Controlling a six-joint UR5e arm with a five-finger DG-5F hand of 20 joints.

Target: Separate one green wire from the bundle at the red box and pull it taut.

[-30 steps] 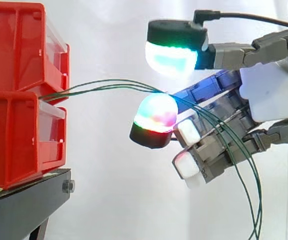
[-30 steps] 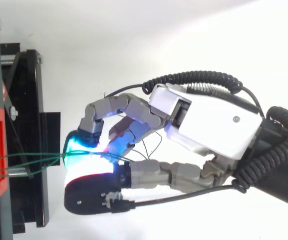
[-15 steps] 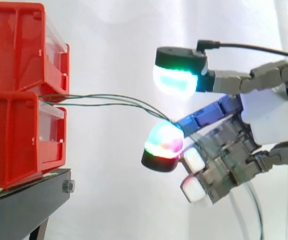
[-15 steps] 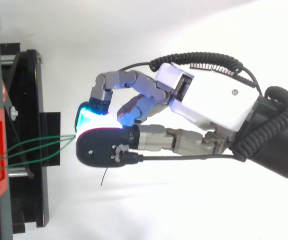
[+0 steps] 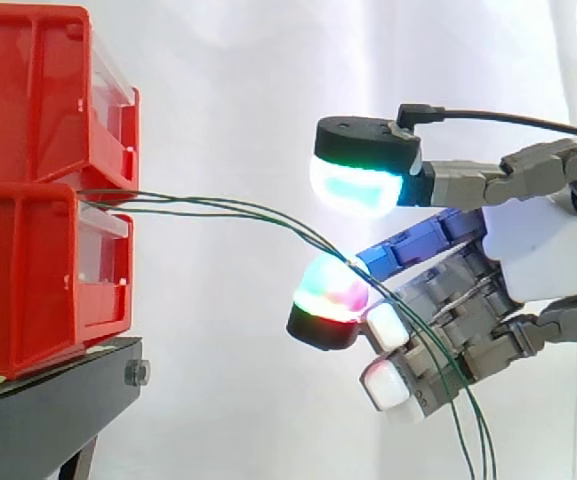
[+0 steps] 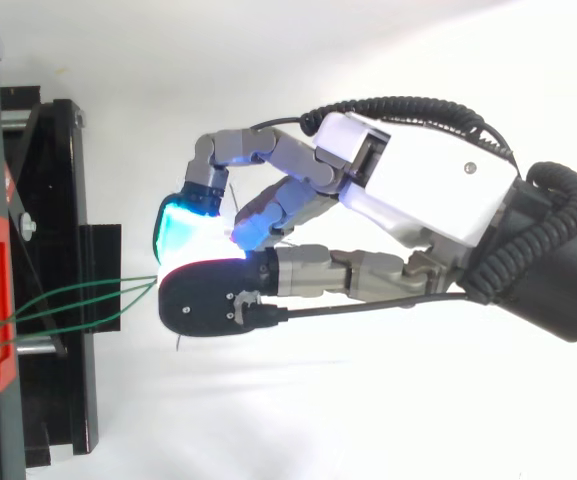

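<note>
Several thin green wires point(image 5: 218, 207) come out of the gap between two boxes that stand one on the other, the upper red box point(image 5: 38, 90) and the lower red box point(image 5: 38, 280). At the boxes the wires lie a little apart. They run to the right, almost level, in a soft curve, and come close together at the hand point(image 5: 538, 235). There they bend and hang down loosely. Seen from above, they spread like a fan toward the boxes.
</note>
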